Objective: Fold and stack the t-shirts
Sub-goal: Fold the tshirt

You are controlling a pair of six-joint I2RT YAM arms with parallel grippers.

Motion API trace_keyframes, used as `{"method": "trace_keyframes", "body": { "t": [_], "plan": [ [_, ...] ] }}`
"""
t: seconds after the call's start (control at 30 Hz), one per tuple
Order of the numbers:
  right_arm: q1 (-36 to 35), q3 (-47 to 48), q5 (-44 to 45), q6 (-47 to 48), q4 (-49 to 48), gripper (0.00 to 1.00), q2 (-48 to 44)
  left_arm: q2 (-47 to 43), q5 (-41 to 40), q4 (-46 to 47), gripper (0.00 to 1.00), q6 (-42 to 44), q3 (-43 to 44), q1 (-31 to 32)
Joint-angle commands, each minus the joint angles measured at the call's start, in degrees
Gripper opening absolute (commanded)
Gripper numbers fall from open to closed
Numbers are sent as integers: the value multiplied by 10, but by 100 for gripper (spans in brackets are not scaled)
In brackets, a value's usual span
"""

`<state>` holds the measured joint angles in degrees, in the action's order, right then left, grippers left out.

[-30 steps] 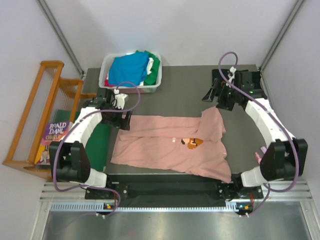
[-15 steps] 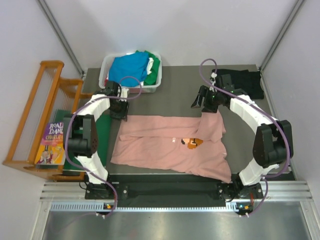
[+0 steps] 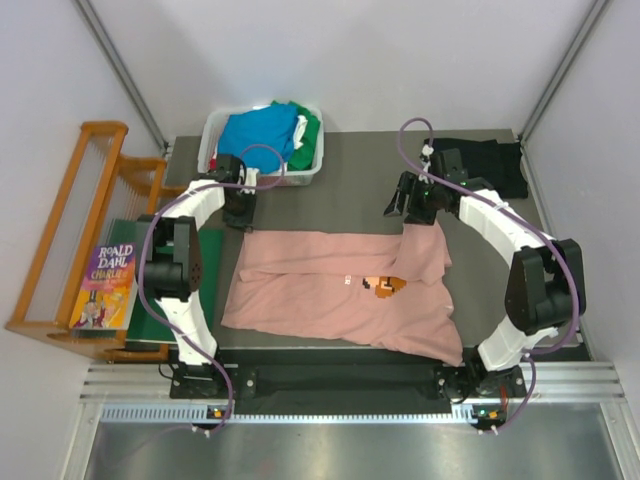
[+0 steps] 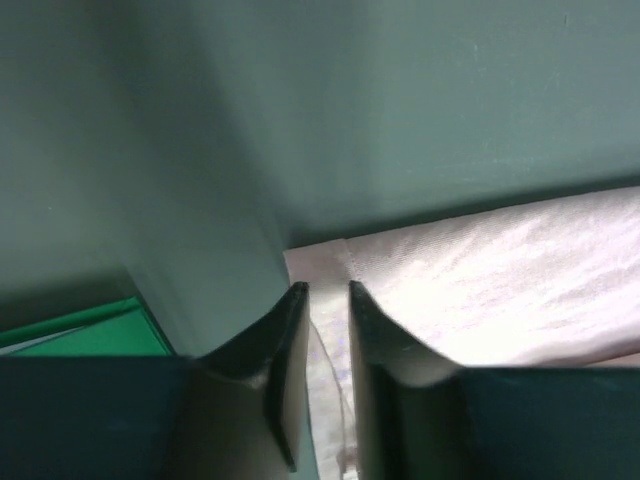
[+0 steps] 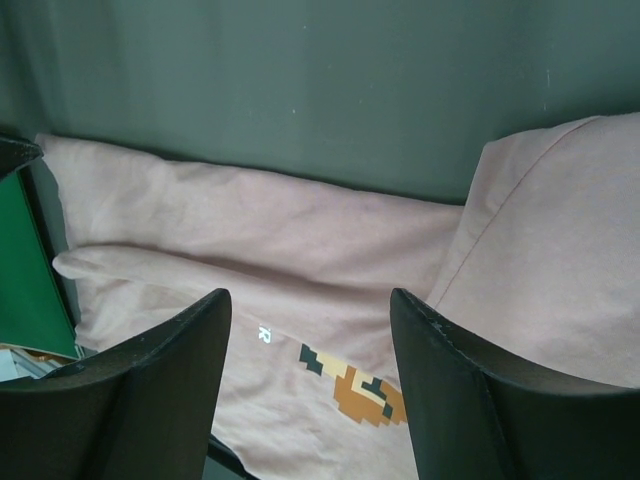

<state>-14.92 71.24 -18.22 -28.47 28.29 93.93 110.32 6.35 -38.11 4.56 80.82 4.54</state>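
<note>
A dusty-pink t-shirt [image 3: 330, 290] lies spread across the dark table, its orange-brown print [image 3: 385, 285] facing up and its right side folded over. My left gripper [image 3: 240, 214] is at the shirt's far left corner. In the left wrist view its jaws [image 4: 327, 290] stand narrow with a small gap still open between them over the pink hem [image 4: 330, 260]. My right gripper [image 3: 413, 212] hangs over the folded right part. In the right wrist view it [image 5: 310, 300] is open, with the shirt [image 5: 250, 240] and the print [image 5: 360, 385] below and nothing between its fingers.
A white bin [image 3: 212, 150] at the back left holds blue, green and white t-shirts. A black t-shirt [image 3: 490, 165] lies at the back right corner. A flat green board [image 3: 200, 290] lies left of the pink shirt. Beyond the table's left edge are a book [image 3: 108, 280] and a wooden rack [image 3: 70, 230].
The left gripper slid to the shirt's far left corner and its jaws narrowed to a small gap at the hem. The right gripper came from the back right to the folded part and narrowed a little.
</note>
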Motion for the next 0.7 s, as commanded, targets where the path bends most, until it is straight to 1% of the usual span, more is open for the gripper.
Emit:
{"method": "trace_keyframes", "body": {
  "t": [0.0,0.03,0.1,0.13,0.27,0.33,0.47,0.57,0.6,0.67],
  "plan": [
    [-5,7,7,14,-21,64,-3,-14,-12,19,36,-2,1,-1],
    [-5,7,8,15,-20,64,-4,-14,-13,21,46,-2,-3,-1],
    [-5,1,9,17,-19,64,-8,-18,-13,22,55,-3,-6,-3],
    [-5,0,11,18,-18,64,-8,-18,-12,22,60,-3,-5,-4],
    [-5,-5,15,23,-15,64,-14,-13,-6,20,65,-6,-4,-6],
    [-5,-7,15,22,-15,64,-16,-9,-4,20,65,-7,-7,-6],
    [-4,-5,20,23,-11,64,-22,5,2,22,61,-10,-11,-6],
    [-4,-2,22,23,-10,63,-23,11,11,22,53,-12,-10,-6],
    [-4,-3,23,22,-10,63,-23,11,13,22,49,-12,-12,-6],
    [-4,-4,24,21,-10,62,-21,14,12,22,45,-13,-12,-6]
  ]
}}
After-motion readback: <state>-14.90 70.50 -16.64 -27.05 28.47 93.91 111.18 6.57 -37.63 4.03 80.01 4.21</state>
